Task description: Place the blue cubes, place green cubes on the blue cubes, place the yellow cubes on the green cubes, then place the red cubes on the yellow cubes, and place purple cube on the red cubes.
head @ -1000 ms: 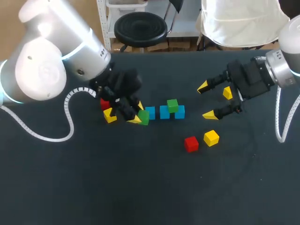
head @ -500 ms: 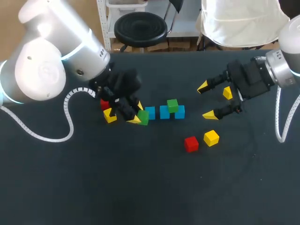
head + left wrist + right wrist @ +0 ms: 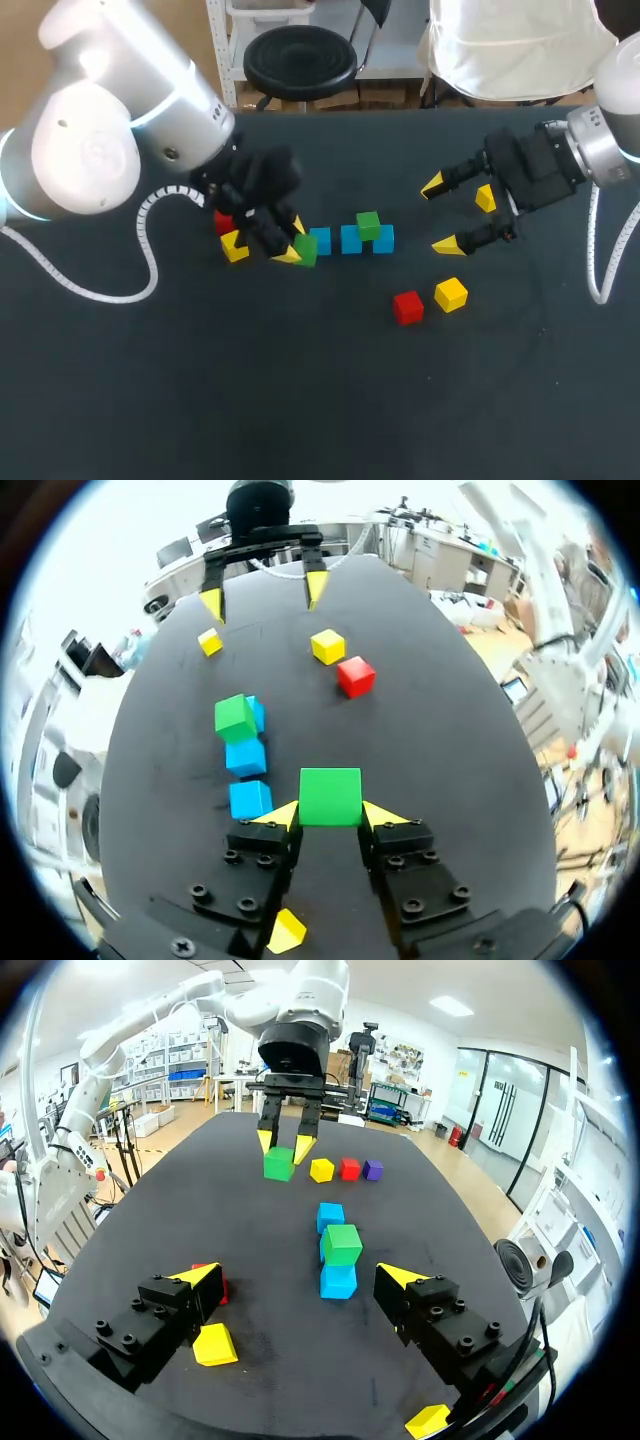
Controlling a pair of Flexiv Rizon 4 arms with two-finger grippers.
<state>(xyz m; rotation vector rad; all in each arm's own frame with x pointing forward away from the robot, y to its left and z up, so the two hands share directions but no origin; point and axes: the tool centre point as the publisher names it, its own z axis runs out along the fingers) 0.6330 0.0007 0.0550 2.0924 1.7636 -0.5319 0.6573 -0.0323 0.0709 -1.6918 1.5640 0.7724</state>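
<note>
One green cube [image 3: 330, 796] (pinched) fills left gripper [image 3: 331, 815].

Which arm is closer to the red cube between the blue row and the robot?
Right. The right arm's open fingers stand beyond the red cube, a little to its right. The left arm's fingers, shut on a green cube, are farther, at the blue row's left end.

No writing, number, label or sign could be read; the green cube [image 3: 330, 796] showed plain faces, and the desk [image 3: 300, 400] was plain black.
</note>
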